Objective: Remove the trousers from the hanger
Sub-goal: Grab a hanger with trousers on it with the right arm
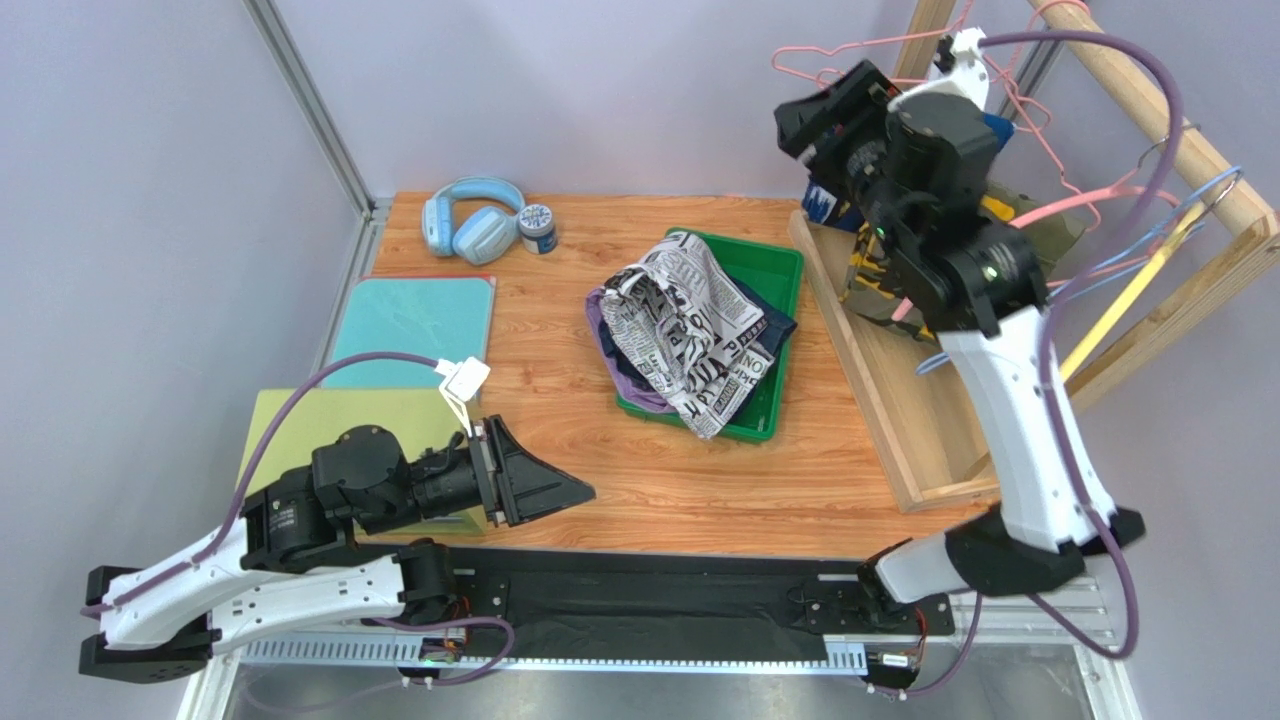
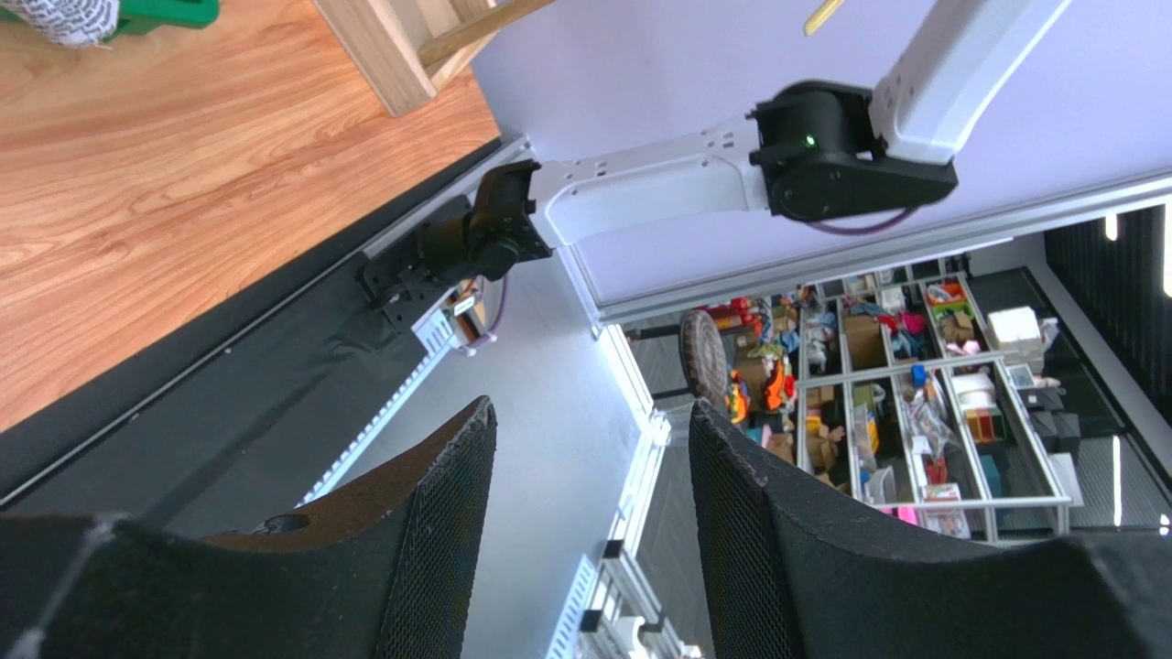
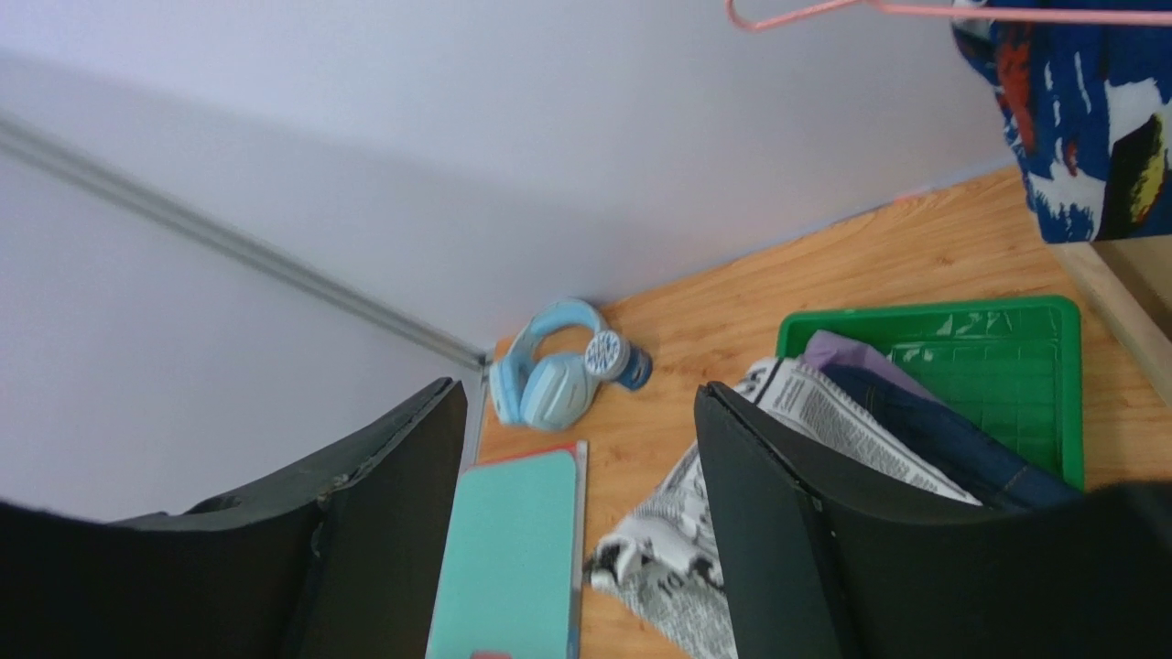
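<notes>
The newsprint trousers (image 1: 684,323) lie on top of a pile in the green tray (image 1: 769,264), with the purple pair (image 3: 853,360) and the dark denim pair (image 3: 949,440) under them. The blue-white-red print trousers (image 3: 1066,124) hang at a pink hanger (image 3: 881,11) by the wooden rack (image 1: 887,405). The camouflage pair (image 1: 869,282) is partly hidden behind the right arm. The right gripper (image 3: 578,405) is up near the rack, its jaws wide apart and holding nothing. The left gripper (image 1: 571,488) is low near the front table edge, its jaws also apart and empty.

Robotics lab, aluminium frame (image 1: 311,105), plain lilac walls (image 1: 601,90), shelves (image 2: 894,412) of sorted props.
</notes>
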Available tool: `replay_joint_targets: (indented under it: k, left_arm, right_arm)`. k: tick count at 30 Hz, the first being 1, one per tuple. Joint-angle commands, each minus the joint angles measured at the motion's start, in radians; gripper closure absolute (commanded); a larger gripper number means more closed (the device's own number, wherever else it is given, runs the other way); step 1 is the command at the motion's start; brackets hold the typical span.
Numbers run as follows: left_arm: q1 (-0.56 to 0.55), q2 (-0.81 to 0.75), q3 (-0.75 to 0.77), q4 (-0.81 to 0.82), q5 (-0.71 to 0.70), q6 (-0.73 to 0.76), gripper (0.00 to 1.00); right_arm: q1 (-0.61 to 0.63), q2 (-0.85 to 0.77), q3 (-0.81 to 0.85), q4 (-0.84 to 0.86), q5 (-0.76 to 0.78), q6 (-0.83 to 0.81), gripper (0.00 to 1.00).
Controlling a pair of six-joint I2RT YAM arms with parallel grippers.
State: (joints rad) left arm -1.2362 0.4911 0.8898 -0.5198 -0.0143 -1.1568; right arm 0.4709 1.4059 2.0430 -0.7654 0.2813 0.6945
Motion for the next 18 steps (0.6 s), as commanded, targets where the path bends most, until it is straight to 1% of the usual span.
replay_joint_targets:
  k: [1, 2, 4, 5, 7, 8, 10, 12, 13, 14, 15, 18]
  left_arm:
    - [0.0, -0.017, 0.006, 0.003, -0.012, 0.009, 0.4]
    - [0.001, -0.025, 0.006, 0.0, -0.012, 0.009, 0.4]
    - [0.001, -0.028, 0.005, -0.012, -0.012, 0.006, 0.4]
    - [0.001, -0.035, 0.003, -0.017, -0.012, 0.006, 0.4]
    - [0.001, -0.045, -0.006, -0.028, -0.015, 0.0, 0.4]
    - [0.001, -0.052, -0.008, -0.032, -0.016, 0.0, 0.4]
    - [0.001, -0.06, -0.011, -0.049, -0.024, -0.001, 0.4]
    - [0.001, -0.069, -0.008, -0.077, -0.029, 0.002, 0.4]
    - [0.001, -0.072, -0.005, -0.086, -0.039, 0.006, 0.4]
    - [0.001, -0.077, -0.003, -0.11, -0.045, 0.009, 0.4]
    - [0.001, -0.077, 0.001, -0.118, -0.052, 0.011, 0.4]
    - [0.0, -0.077, 0.014, -0.14, -0.072, 0.025, 0.4]
  right_arm:
    - [0.018, 0.158, 0.135, 0.139, 0.356, 0.082, 0.36]
    - [0.017, 0.242, 0.202, 0.147, 0.389, 0.088, 0.37]
    - [0.018, 0.329, 0.293, 0.144, 0.483, 0.088, 0.37]
    - [0.018, 0.406, 0.372, 0.146, 0.508, 0.088, 0.36]
    - [0.017, 0.474, 0.434, 0.162, 0.586, 0.063, 0.37]
    - [0.017, 0.516, 0.457, 0.202, 0.626, 0.054, 0.36]
    - [0.015, 0.538, 0.438, 0.276, 0.727, -0.007, 0.36]
    - [0.014, 0.561, 0.422, 0.366, 0.78, -0.067, 0.35]
    - [0.015, 0.567, 0.413, 0.397, 0.835, -0.131, 0.35]
    - [0.015, 0.571, 0.396, 0.466, 0.855, -0.16, 0.34]
    - [0.015, 0.574, 0.361, 0.494, 0.872, -0.183, 0.34]
    - [0.011, 0.599, 0.356, 0.518, 0.946, -0.24, 0.33]
